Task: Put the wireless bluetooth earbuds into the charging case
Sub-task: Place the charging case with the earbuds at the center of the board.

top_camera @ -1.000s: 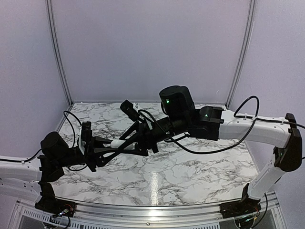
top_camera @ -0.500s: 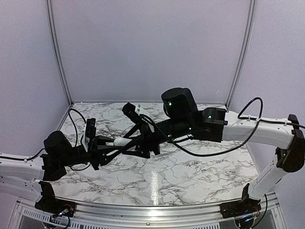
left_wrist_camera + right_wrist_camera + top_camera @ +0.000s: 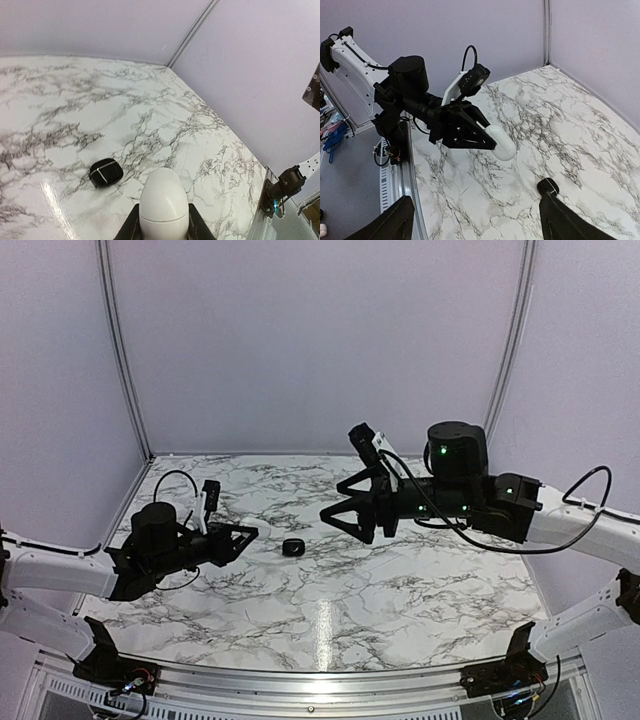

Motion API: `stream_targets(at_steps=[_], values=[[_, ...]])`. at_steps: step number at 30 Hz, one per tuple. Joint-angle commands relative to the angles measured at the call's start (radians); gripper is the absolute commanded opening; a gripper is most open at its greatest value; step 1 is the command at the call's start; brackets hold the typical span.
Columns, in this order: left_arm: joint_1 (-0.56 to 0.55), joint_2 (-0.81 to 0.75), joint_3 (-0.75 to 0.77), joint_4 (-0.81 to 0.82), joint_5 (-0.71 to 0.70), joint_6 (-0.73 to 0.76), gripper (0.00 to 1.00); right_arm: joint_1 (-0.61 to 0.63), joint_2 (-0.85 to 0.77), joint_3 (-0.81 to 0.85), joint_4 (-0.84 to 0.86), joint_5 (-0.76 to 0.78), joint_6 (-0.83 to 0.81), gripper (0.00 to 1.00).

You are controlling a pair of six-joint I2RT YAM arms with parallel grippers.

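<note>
My left gripper (image 3: 243, 534) is shut on a white egg-shaped charging case (image 3: 163, 200), closed, with its rounded end sticking out past the fingertips. It holds the case low over the left of the marble table. The case also shows in the right wrist view (image 3: 501, 142). My right gripper (image 3: 347, 522) is open and empty, raised above the table's middle and pointing left toward the case. The two tiny black earbuds do not show in any view.
A larger black oval object (image 3: 292, 547) with a thin silver line lies on the table between the two grippers. It also shows in the left wrist view (image 3: 106, 172) and the right wrist view (image 3: 548, 186). Lilac walls enclose the table.
The two grippers were together at centre-left; now they are apart. The left arm has come down with the white case, and the right arm has drawn back right. The black oval object now shows.
</note>
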State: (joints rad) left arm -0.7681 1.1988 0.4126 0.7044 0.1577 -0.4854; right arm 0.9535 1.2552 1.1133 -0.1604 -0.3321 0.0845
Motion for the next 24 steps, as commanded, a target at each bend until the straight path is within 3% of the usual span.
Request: stream_targets(at_steps=[1, 13, 24], values=[[-0.004, 0.108, 0.021, -0.013, -0.039, -0.143, 0.00, -0.037, -0.047, -0.071, 0.064, 0.041, 0.051, 0.88], [-0.088, 0.471, 0.129, 0.114, -0.097, -0.352, 0.00, -0.047, -0.061, -0.121, 0.078, 0.042, 0.057, 0.90], [-0.142, 0.680, 0.228, 0.190, -0.113, -0.476, 0.03, -0.049, -0.076, -0.143, 0.079, 0.047, 0.061, 0.91]])
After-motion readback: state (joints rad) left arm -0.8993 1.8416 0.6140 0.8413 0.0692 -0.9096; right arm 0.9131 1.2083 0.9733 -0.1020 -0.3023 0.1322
